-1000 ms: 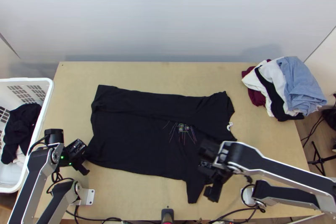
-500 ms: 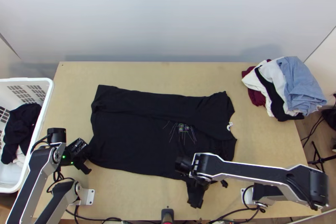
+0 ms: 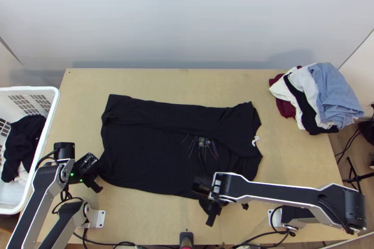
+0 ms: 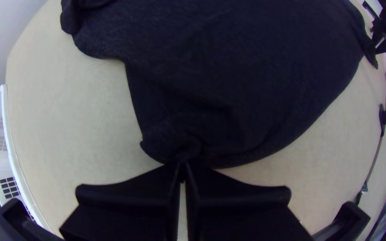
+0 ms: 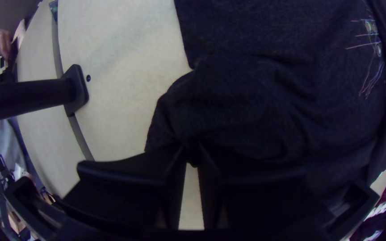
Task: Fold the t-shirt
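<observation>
On the counter (image 3: 163, 83) lies the black t-shirt (image 3: 145, 155), its far side seemingly folded in; the near side and closing folds remain. The left pincer (image 4: 182, 166) grips a hem corner, the right pincer (image 5: 190, 151) the near sleeve.

The t-shirt (image 3: 149, 155) is matt, creased cloth; the table (image 3: 299, 165) is smooth wood; the basket (image 3: 28, 88) by its left edge is smooth plastic.

From my end, I can't make out any readable words, labels, brands, numbers or signs on anything here.
</observation>
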Action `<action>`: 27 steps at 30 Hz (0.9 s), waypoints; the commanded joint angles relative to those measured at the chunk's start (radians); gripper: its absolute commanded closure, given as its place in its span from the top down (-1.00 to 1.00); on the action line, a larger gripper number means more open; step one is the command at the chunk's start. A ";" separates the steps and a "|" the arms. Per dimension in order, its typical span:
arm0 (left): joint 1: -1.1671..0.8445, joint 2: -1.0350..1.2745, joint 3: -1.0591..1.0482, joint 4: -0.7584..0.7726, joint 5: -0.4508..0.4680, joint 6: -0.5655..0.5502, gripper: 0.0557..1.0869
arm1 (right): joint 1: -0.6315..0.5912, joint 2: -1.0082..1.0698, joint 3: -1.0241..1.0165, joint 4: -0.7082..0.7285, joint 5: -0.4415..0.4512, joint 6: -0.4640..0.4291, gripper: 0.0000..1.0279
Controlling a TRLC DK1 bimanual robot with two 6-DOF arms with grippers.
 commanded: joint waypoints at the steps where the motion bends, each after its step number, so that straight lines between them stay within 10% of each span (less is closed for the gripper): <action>1: -0.009 0.000 0.001 0.005 -0.007 -0.008 -0.92 | 0.001 -0.053 -0.006 -0.032 0.007 0.013 -0.94; 14: -0.012 -0.013 0.095 -0.022 -0.011 -0.037 -0.92 | -0.169 -0.201 0.224 -0.328 0.084 -0.128 -0.94; 27: -0.021 0.159 0.403 -0.053 -0.034 -0.161 -0.92 | -0.758 -0.117 0.525 -0.427 0.133 -0.639 -0.94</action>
